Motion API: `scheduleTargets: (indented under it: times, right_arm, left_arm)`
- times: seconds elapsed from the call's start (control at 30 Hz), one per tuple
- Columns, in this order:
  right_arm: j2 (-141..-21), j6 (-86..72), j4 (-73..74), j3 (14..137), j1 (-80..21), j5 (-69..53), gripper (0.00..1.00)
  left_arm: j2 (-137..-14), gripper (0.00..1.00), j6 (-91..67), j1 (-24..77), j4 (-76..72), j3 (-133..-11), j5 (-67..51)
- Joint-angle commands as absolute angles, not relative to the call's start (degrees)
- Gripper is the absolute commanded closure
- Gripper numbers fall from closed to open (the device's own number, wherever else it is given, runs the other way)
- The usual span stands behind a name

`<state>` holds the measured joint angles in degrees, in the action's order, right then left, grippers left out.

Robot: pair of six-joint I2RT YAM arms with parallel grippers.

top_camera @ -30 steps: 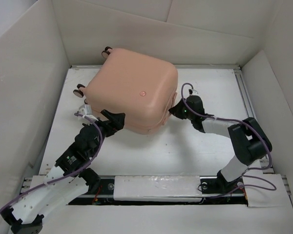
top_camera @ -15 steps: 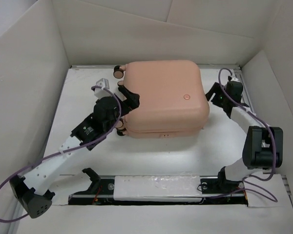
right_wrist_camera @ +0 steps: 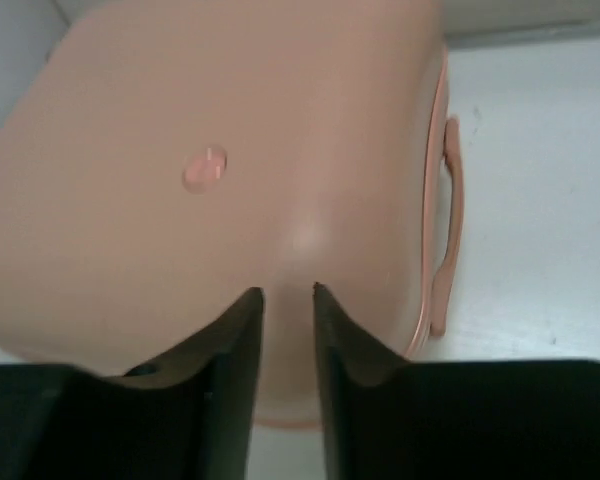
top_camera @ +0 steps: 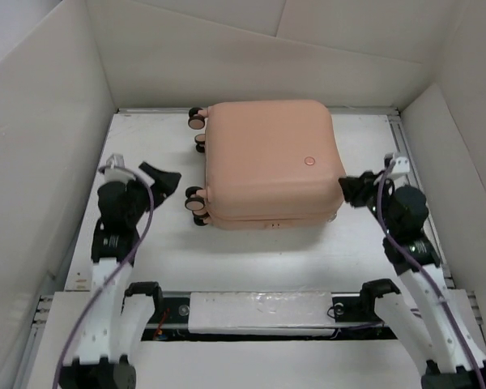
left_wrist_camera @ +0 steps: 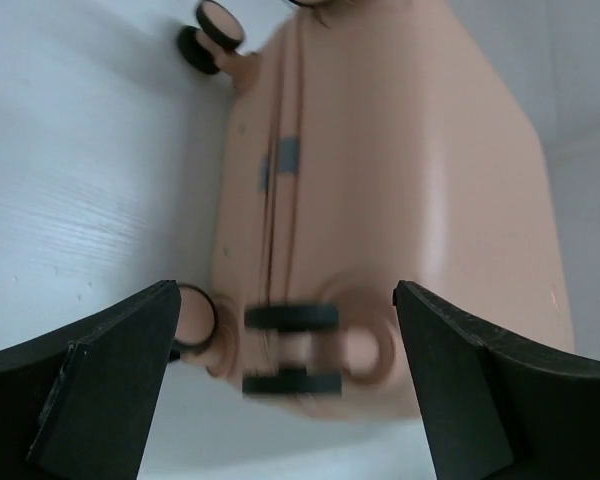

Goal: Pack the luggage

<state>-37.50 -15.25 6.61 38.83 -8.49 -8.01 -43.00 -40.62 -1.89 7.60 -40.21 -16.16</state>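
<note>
The luggage (top_camera: 267,162) is a salmon-pink hard-shell suitcase. It lies flat and closed at the back middle of the white table (top_camera: 259,259), with its wheels (top_camera: 196,201) pointing left. My left gripper (top_camera: 158,177) is open wide and empty, a little left of the wheels and apart from them. In the left wrist view the luggage (left_wrist_camera: 380,180) and a blurred wheel (left_wrist_camera: 290,350) show between the spread fingers of the left gripper (left_wrist_camera: 285,300). My right gripper (top_camera: 352,190) is at the luggage's near right corner. Its jaws stand a narrow gap apart and hold nothing (right_wrist_camera: 286,292). The shell (right_wrist_camera: 230,150) lies beyond them.
White cardboard walls (top_camera: 49,162) stand round the table on the left, back and right. A metal rail (top_camera: 259,312) runs along the near edge between the arm bases. The suitcase's side handle (right_wrist_camera: 448,220) faces the bare table on the right.
The luggage has been turned square and shifted to the right. The right gripper has risen and moved to the right; the left gripper has let go of the wheel side.
</note>
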Motion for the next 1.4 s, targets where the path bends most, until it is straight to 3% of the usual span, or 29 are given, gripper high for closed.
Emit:
scheduleTargets:
  times: [0.0,0.03,0.07,0.13,0.27,0.3,0.4,0.53,0.73,0.8,0.93,1.07,1.2,1.37]
  right_arm:
    - [-29.82,-17.65,14.06,32.01,-12.38,-7.2,0.72]
    - [-27.36,-18.36,14.58,29.47,-14.57,-7.21,0.76]
    - [-23.68,-19.07,16.85,29.44,-15.63,-6.6,0.89]
    - [-21.46,-19.69,20.11,28.74,-18.44,-3.88,0.92]
    - [-22.05,-22.49,20.65,26.46,-22.14,1.82,0.6]
    - [-23.8,-23.02,20.65,25.67,-22.15,3.76,0.47]
    - [-27.06,-23.91,15.49,25.05,-22.68,5.19,0.41]
    - [-34.35,-21.45,12.93,25.05,-22.68,6.59,0.41]
    - [-33.66,-20.13,6.25,19.88,-21.36,9.67,0.41]
    - [-33.66,-18.73,3.35,19.34,-20.57,8.71,0.48]
    - [-36.73,-16.96,0.8,19.95,-18.55,8.17,0.52]
    - [-41.83,-16.35,-2.98,20.48,-17.84,7.29,0.53]
    - [-44.65,-15.82,-7.29,20.48,-17.84,7.91,0.53]
    - [-47.18,-15.82,-16.06,18.64,-17.84,10.63,0.54]
  left_arm:
    - [-28.94,0.15,-37.62,-1.76,8.25,-32.98,-21.96]
    - [-26.83,0.12,-37.1,-1.24,8.26,-31.31,-23.89]
    - [-26.81,0.09,-37.09,-1.23,7.74,-28.68,-25.99]
    - [-27.76,0.09,-37.62,-0.71,6.33,-27.95,-30.93]
    - [-29.69,0.05,-38.93,-0.7,3.79,-27.42,-30.41]
    - [-30.58,0.05,-38.94,-0.7,3.78,-27.42,-31.02]
    - [-33.48,0.05,-38.94,-0.09,1.85,-26.89,-31.55]
    - [-34.54,0.06,-39.98,-0.09,-1.66,-24.35,-32.78]
    - [-36.91,0.06,-39.46,-0.09,-4.04,-24.35,-35.77]
    - [-37.52,0.08,-39.46,-0.09,-4.75,-23.82,-37.17]
    - [-38.84,0.1,-39.46,-0.09,-6.06,-23.82,-38.4]
    - [-38.85,0.12,-39.46,-0.09,-6.06,-24.35,-38.41]
    - [-39.37,0.19,-38.94,-0.09,-6.06,-24.87,-38.41]
    - [-39.38,0.19,-38.94,-0.09,-5.54,-24.87,-38.41]
